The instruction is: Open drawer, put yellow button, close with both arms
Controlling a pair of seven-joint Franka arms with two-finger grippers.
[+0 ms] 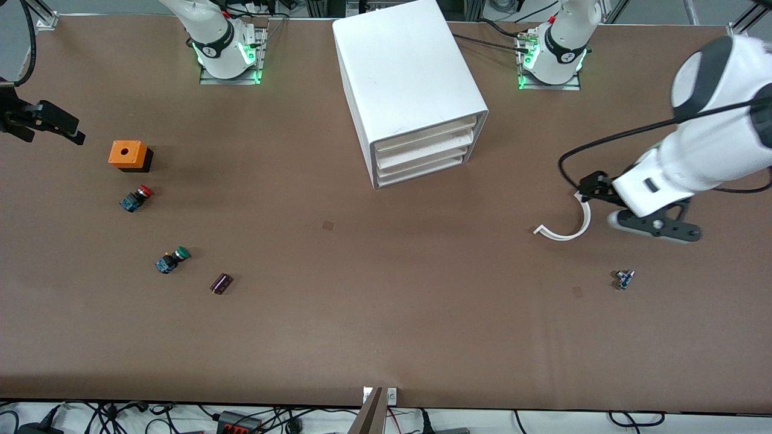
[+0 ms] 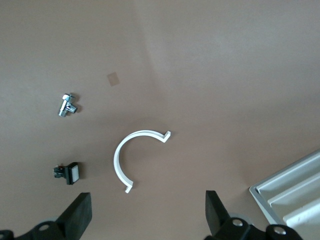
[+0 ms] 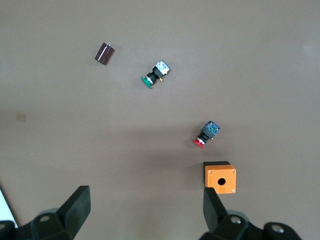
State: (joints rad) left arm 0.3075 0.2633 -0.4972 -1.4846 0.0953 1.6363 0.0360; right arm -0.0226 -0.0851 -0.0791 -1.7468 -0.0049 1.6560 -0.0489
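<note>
Drawer (image 1: 425, 134): uppermost of three in the white cabinet (image 1: 410, 78), which stands at the middle of the table (image 1: 386, 337) between the two arm bases. It is pushed in, its front level with the two below. The left wrist view catches only a cut-off corner of the drawer fronts.

Yellow button: cannot be made out in any view.

Left claw (image 1: 657, 224) (image 2: 147, 215): over the table toward the left arm's end, just beside a white curved clip (image 1: 570, 226) (image 2: 132, 155). It is spread wide with nothing between its fingers. In the front view the arm's white body covers most of it.

Right claw (image 1: 45, 120) (image 3: 145, 212): over the table at the right arm's end, near an orange box (image 1: 125, 154) (image 3: 220, 176). It is spread wide and empty. Its arm is cut off by the edge of the front view.

Red-capped button (image 1: 136, 198) (image 3: 206, 135): lying on its side just beside the orange box, nearer the front camera.

Green-capped button (image 1: 172, 260) (image 3: 155, 75): on its side, nearer the camera again.

Dark cylinder (image 1: 221, 283) (image 3: 104, 53): near the green-capped button; what it is cannot be told.

Small metal part (image 1: 624, 279) (image 2: 66, 105): nearer the camera than the left claw, too small to identify.

Black-and-white piece (image 2: 67, 173): seen from the left wrist only; the arm hides it in the front view.
</note>
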